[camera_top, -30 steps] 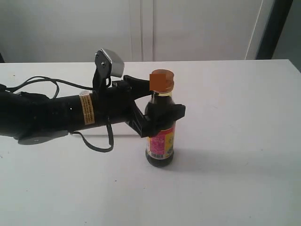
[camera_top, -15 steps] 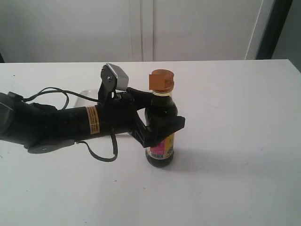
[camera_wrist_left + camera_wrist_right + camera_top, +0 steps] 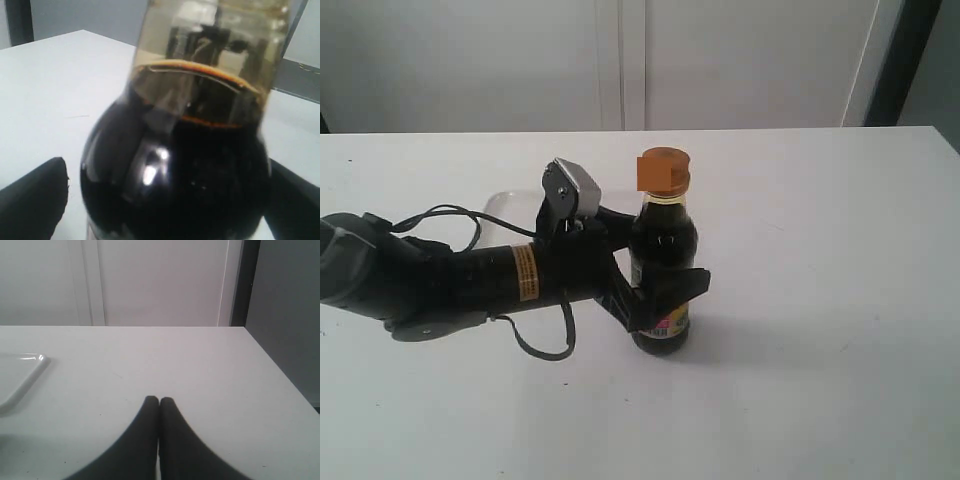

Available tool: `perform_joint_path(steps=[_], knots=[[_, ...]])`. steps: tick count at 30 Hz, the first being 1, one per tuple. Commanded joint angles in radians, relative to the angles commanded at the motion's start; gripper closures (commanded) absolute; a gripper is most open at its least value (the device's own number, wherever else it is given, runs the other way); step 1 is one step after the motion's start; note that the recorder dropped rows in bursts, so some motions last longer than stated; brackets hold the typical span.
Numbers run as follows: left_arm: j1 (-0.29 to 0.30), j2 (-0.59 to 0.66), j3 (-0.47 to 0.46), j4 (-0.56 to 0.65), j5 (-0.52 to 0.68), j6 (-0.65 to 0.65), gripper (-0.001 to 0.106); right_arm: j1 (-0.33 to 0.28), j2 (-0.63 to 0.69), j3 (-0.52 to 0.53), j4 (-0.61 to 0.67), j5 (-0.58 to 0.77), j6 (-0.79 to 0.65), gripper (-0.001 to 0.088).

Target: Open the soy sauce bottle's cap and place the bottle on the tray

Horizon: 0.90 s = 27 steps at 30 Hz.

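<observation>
**While the left tool steadies the bottle, the cap waits to be flipped**

Since the left tool (image 3: 655, 290) is clamped around the lower body of the soy sauce bottle (image 3: 663, 270), one finger in front across the label and the other behind, the step in hand looks like bracing the bottle so the cap (image 3: 664, 172) can be opened. The bottle stands upright on the tabletop (image 3: 820, 300), near its middle, with the cap shut on top. To do this well, the grip should stay firm and low enough to leave the neck and cap free, and the bottle should be kept vertical so the dark liquid does not reach the spout once the lid lifts. The right tool (image 3: 159, 402) has its fingertips pressed together over bare tabletop, grasping nothing; it would need to come across and push the lid up from the side away from the hinge.

Much is hard to read. Which way the hinge faces cannot be told. The left wrist view is filled by the dark glass shoulder, and only finger edges show. The tray (image 3: 510, 205) is mostly hidden behind the left arm; its corner appears in the right wrist view (image 3: 22, 375). The right arm is absent from the exterior view.
</observation>
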Motion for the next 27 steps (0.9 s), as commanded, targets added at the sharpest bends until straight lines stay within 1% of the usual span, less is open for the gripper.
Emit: perform_joint_path(steps=[1, 2, 3, 4, 5, 6, 8, 10, 11, 13, 15, 23, 27], knots=[[0.000, 0.002, 0.000, 0.000, 0.000, 0.000, 0.013, 0.000, 0.000, 0.000, 0.000, 0.000, 0.000, 0.0868], [0.000, 0.002, 0.000, 0.000, 0.000, 0.000, 0.024, 0.000, 0.000, 0.000, 0.000, 0.000, 0.000, 0.0868], [0.000, 0.002, 0.000, 0.000, 0.000, 0.000, 0.031, 0.000, 0.000, 0.000, 0.000, -0.003, 0.000, 0.0868], [0.000, 0.002, 0.000, -0.002, 0.000, 0.000, 0.052, 0.000, 0.000, 0.000, 0.000, -0.003, 0.000, 0.0868], [0.000, 0.002, 0.000, -0.002, 0.000, 0.000, 0.061, 0.000, 0.000, 0.000, 0.000, -0.003, 0.000, 0.0868], [0.000, 0.002, 0.000, -0.002, 0.000, 0.006, 0.084, 0.000, 0.000, 0.000, 0.003, -0.002, 0.000, 0.0868], [0.000, 0.002, 0.000, 0.002, 0.000, 0.037, 0.105, 0.000, 0.000, 0.000, 0.003, -0.005, 0.000, 0.0868], [0.000, 0.002, 0.000, 0.009, 0.000, 0.046, 0.105, 0.000, 0.000, 0.000, 0.008, -0.026, 0.002, 0.0868], [0.000, 0.002, 0.000, 0.023, 0.000, 0.046, 0.105, 0.000, 0.000, 0.000, 0.038, -0.061, 0.033, 0.0868], [0.000, 0.002, 0.000, 0.047, 0.000, 0.072, 0.105, 0.000, 0.000, 0.000, 0.147, -0.140, 0.177, 0.0868], [0.000, 0.002, 0.000, 0.054, 0.000, 0.086, 0.105, 0.000, 0.000, 0.000, 0.165, -0.202, 0.284, 0.0868], [0.000, 0.002, 0.000, 0.054, 0.000, 0.086, 0.105, 0.000, 0.000, 0.000, 0.171, -0.219, 0.321, 0.0868], [0.000, 0.002, 0.000, 0.054, 0.000, 0.086, 0.105, 0.000, 0.000, 0.000, 0.171, -0.297, 0.368, 0.0868]])
